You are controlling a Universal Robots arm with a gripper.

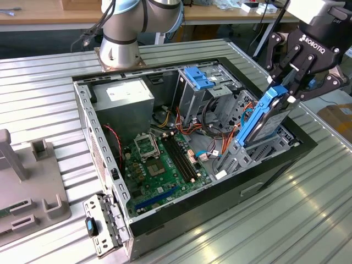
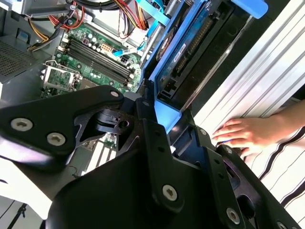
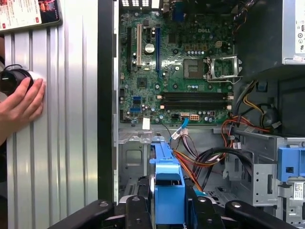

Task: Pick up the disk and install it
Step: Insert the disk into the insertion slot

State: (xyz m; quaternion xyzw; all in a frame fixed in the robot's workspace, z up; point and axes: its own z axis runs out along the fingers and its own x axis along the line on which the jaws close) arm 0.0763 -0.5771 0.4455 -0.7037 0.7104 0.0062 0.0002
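Fingers [image 1: 294,69] were clamped on the disk [image 1: 263,121] at its top end, exterior view's right. It sat tilted, lower edge at the bay [image 1: 234,157] hugging the case wall [image 1: 275,162], cables [image 1: 220,124] crowding its left, open air above.

end effector [image 3: 169,212]: black fingers pressed on both sides of bright blue plastic-framed disk [image 3: 164,160] | open black metal computer case [image 3: 106,119]: green motherboard [image 3: 176,71], orange-red cables [image 3: 188,164] near disk | ribbed silver metal surface [image 3: 71,119]: person's hand [image 3: 19,102] lies flat just outside case wall, touching round black object [image 3: 14,80]
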